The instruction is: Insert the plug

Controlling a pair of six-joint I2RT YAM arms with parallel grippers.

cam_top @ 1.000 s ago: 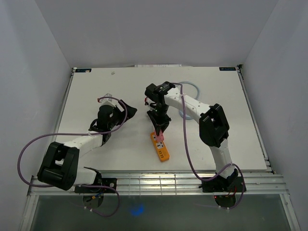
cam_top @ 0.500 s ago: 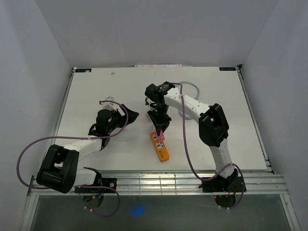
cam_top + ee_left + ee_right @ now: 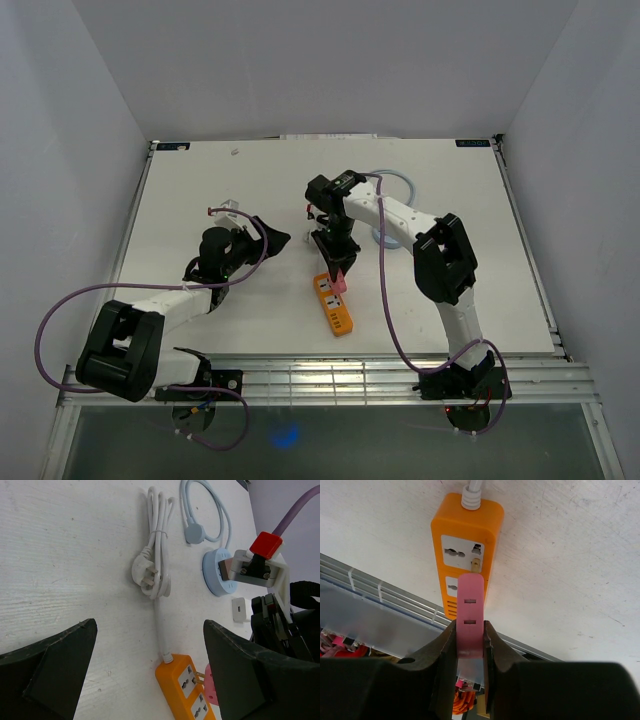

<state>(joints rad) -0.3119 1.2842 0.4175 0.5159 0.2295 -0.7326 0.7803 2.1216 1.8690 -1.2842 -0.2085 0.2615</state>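
Note:
An orange power strip lies on the white table near the front edge. My right gripper is shut on a pink plug and holds it over the strip's far end. In the left wrist view the plug's brass prongs touch the first socket of the strip. A prong tip shows at that socket in the right wrist view, on the strip, below my right gripper. My left gripper is open to the left of the strip, with nothing between its fingers.
The strip's white cord, bundled with its plug, lies behind it. A round blue socket with a pale blue cable and a small white adapter lie at the back right. The metal rail runs along the table's front edge.
My left arm has barely moved. My right gripper has shifted the pink plug slightly to the right over the strip's end socket.

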